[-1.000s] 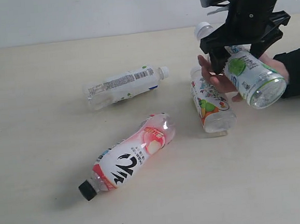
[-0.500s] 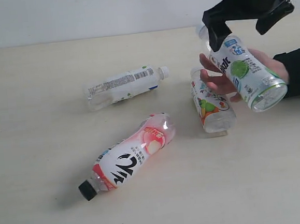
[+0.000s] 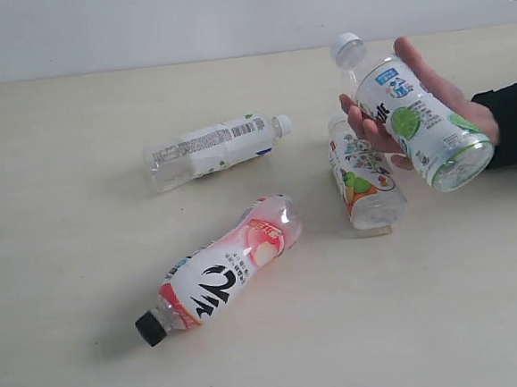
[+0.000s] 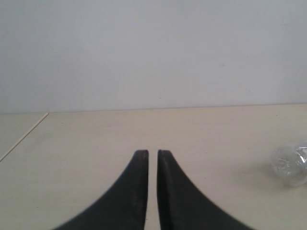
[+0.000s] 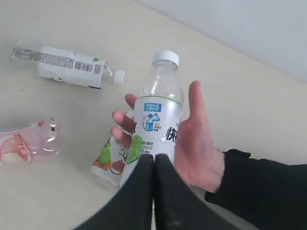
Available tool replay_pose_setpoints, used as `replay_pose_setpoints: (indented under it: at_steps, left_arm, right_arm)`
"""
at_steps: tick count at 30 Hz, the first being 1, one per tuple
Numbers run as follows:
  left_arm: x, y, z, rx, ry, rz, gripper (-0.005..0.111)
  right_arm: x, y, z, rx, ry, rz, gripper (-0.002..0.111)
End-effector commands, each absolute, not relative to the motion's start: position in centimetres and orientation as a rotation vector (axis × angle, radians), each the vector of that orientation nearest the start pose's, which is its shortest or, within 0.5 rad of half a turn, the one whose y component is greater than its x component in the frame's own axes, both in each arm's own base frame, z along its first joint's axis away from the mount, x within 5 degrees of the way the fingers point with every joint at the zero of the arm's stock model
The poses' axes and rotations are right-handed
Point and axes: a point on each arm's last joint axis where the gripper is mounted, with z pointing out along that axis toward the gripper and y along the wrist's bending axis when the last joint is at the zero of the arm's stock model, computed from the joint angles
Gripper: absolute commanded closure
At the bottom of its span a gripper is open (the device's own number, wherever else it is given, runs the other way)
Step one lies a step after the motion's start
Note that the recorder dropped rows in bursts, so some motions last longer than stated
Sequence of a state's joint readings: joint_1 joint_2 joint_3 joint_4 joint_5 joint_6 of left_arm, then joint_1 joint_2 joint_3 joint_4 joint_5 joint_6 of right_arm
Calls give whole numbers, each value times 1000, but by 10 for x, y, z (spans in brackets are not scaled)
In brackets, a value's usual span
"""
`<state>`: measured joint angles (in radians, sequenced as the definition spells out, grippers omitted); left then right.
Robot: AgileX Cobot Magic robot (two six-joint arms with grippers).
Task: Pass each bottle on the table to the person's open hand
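With the lime-label bottle (image 5: 158,120) cradled in the person's open hand (image 5: 199,143), the right gripper (image 5: 154,160) hangs clear, jaws closed and empty.

Left side and front right of the tabletop (image 3: 63,218) are bare, wide open. White-label bottle (image 3: 215,148) and peach bottle (image 3: 225,281) lie well apart, with a clear lane between. Fruit-label bottle (image 3: 365,185) is crowded: the hand (image 3: 370,133) with the lime bottle (image 3: 419,123) sits over its cap end. Base end clear.
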<state>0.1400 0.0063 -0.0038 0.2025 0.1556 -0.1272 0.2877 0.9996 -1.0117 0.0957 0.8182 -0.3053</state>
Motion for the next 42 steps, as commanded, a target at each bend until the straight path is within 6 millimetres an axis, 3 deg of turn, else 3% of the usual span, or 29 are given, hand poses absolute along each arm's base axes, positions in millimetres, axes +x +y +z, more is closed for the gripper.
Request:
replay_pose_setpoints:
  at_steps: [1,7,12,22,34,42]
  left_arm:
    - [55,11,200,-80,1629,189,97]
    - [55,11,200,-80,1629,189,97]
    - [55,11,200,-80,1629,189,97]
    - [55,11,200,-80,1629,189,97]
    - [55,11,200,-80,1629,189,97]
    - [55,11,200,-80,1629,189,97]
  right_arm:
    - [136,46,350,-572,1913,76,108]
    - [108,36,319,-528,1824,76,108]
    - [88,31,309,-423,1678,138,108]
    - [61,24,316,-400,1559,145,108]
    - [42,18,321,-379,1463,150,108]
    - [16,12,320,-376,1388,155,108]
